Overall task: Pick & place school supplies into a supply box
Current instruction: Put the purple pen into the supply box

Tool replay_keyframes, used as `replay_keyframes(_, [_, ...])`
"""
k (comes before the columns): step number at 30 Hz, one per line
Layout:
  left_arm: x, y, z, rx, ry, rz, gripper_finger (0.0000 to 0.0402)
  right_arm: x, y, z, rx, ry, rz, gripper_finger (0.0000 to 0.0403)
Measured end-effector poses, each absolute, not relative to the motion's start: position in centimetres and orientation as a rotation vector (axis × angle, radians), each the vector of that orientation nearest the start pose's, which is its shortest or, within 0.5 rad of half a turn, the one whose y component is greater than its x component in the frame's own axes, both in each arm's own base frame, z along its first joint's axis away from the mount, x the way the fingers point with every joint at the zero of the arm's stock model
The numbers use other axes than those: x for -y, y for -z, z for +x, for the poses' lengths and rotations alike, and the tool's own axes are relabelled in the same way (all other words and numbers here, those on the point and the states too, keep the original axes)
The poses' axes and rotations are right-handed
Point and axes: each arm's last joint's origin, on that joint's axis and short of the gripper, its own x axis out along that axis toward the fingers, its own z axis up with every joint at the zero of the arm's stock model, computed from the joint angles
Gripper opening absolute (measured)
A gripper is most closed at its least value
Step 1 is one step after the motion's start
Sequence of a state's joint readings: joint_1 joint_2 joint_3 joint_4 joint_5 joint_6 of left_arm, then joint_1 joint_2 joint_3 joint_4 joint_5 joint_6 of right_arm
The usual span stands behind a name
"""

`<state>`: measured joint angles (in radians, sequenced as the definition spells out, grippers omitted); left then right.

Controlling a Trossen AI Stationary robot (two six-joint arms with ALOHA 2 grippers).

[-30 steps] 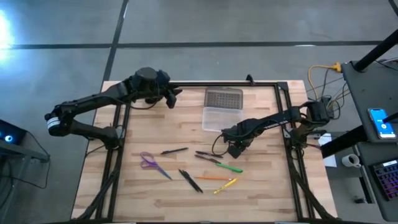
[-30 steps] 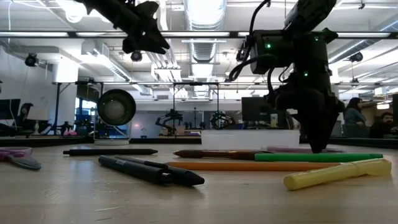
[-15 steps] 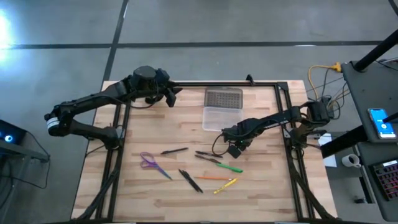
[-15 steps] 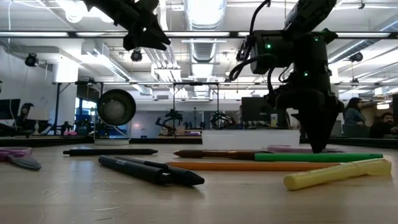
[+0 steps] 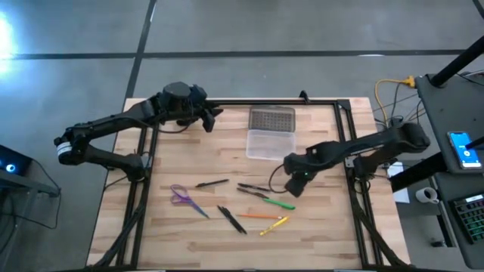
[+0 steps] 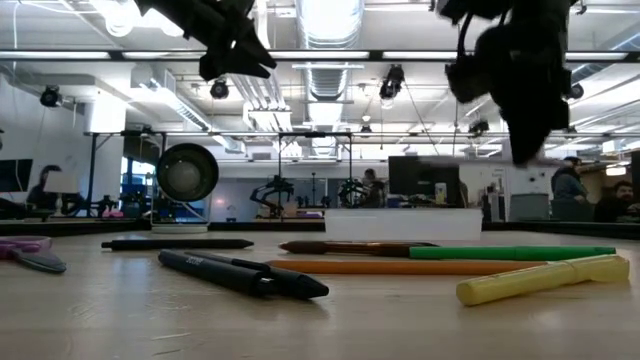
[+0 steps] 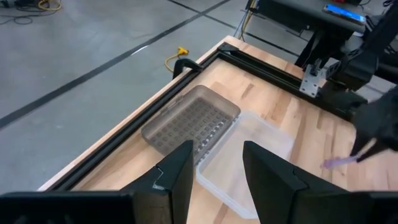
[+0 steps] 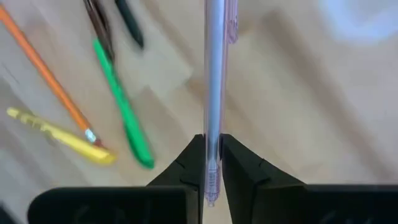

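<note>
My right gripper (image 5: 294,182) is shut on a thin lilac pen (image 8: 214,68) above the table's middle right; it also shows high up in the low view (image 6: 524,120). My left gripper (image 5: 212,117) is open and empty, high above the far left of the table. The supply box lies open at the far middle, its clear tray (image 5: 271,144) next to the grey lid (image 5: 271,119). On the wood lie purple scissors (image 5: 181,197), black pens (image 5: 212,183), a green pen (image 5: 279,202), an orange pen (image 5: 257,216) and a yellow pen (image 5: 274,224). My right gripper pinches the lilac pen near one end (image 8: 212,163) between its two fingers, which come at it from above. The rest of the pen sticks out to one side of the fingers (image 7: 339,162). The pen is lifted clear of the table.
A black metal frame (image 5: 249,103) runs along the table's far edge and down both sides. Bare wood lies between the box and the row of pens. In the low view, people sit in the room beyond the table (image 6: 570,185).
My right gripper has risen from the table with the lilac pen, which no longer lies on the wood behind the green pen. The gripper has also gone a little level over the table. The other pens stay where they were.
</note>
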<state>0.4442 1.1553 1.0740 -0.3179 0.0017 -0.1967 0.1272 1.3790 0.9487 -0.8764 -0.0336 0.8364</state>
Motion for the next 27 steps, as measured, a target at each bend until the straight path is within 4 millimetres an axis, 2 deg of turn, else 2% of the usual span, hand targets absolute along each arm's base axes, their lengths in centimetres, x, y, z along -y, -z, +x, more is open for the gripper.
replay_keyframes(4, [-10.6, -34.7, 22.8, -0.35, -0.467, -0.279, 0.0124, -2.3, -24.5, 23.9, -1.161, 0.418, 0.447, 0.0028])
replay_keyframes(9, [-10.4, -34.7, 22.9, -0.349, -0.464, -0.31, 0.0124, 0.2, -25.7, 25.2, -1.201, 0.408, 0.229, 0.0028])
replay_keyframes(18, [-8.1, -34.3, 23.4, -0.4, -0.395, -0.383, 0.0124, 6.6, -25.9, 29.1, -1.353, 0.345, -0.097, 0.0029])
replay_keyframes(23, [-6.2, -36.4, 22.7, -0.251, -0.318, -0.406, 0.0124, 9.0, -25.3, 31.4, -1.411, 0.249, -0.227, 0.0029])
replay_keyframes(27, [-5.3, -37.8, 21.4, -0.175, -0.287, -0.429, 0.0124, 10.4, -23.6, 32.9, -1.473, 0.184, -0.286, 0.0029])
